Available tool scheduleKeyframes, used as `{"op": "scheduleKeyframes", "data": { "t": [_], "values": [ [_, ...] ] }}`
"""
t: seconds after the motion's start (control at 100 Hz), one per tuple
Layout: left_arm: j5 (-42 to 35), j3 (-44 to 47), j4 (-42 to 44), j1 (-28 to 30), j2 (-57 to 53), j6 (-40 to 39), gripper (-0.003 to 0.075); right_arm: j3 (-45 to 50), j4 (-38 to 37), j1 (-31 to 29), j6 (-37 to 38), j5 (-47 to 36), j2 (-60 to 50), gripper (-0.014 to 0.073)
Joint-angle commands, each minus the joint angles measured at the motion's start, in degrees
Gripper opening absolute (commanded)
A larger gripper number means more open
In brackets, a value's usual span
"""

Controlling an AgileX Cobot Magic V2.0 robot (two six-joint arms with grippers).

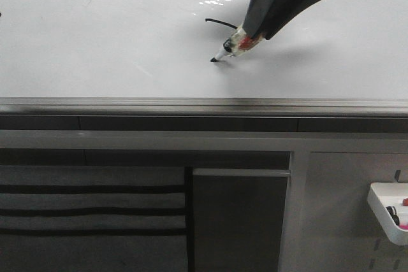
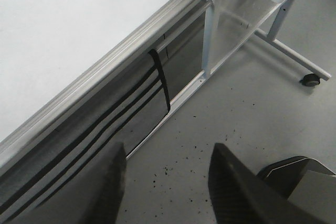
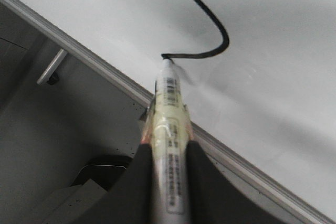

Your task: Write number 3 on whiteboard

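Meanwhile, the right end effector (image 3: 167, 163) pinches a marker (image 3: 169, 124) touching the whiteboard (image 1: 95, 36); the left end effector (image 2: 165, 182) stands spread, empty.

A marker (image 3: 169, 129) is clamped between the two dark fingers (image 3: 137, 182) of the right gripper (image 3: 167, 182), its barrel wrapped in yellowish tape with a barcode label showing. Its tip touches the whiteboard (image 3: 273, 35) at the end of a black stroke (image 3: 210, 30) (a single hooked curve so far, the upper part of the number 3). The whiteboard's silver-grey edge (image 3: 94, 64) runs diagonally just beside the tip, with grey floor (image 3: 47, 140) beyond it.
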Motion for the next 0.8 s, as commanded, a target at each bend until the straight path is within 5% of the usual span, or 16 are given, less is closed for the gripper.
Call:
{"op": "scheduleKeyframes", "data": {
  "t": [0.0,0.14,0.38,0.56,0.79],
  "values": [
    [-2.77,-1.40,-0.96,0.07,-0.34,-0.50,0.0338,-0.63,-4.28,-2.35,1.04,-0.68,-4.14,-0.0007],
    [-2.66,-1.40,-0.45,0.07,-0.34,-0.50,0.0338,4.66,-3.14,-1.62,1.04,-1.64,-5.04,-0.0007],
    [1.35,-1.40,-0.84,0.07,-0.34,-0.50,0.0338,4.56,0.44,3.97,1.04,-14.64,-0.03,-0.0007],
    [1.09,-1.40,-1.11,0.07,-0.34,-0.50,0.0338,0.04,0.85,7.23,-0.83,-8.54,-2.32,-0.0007],
    [0.66,-1.40,-1.48,0.07,-0.22,-0.50,0.0338,6.43,0.85,14.17,-8.38,-6.68,-13.63,-0.0007]
  ]
}}
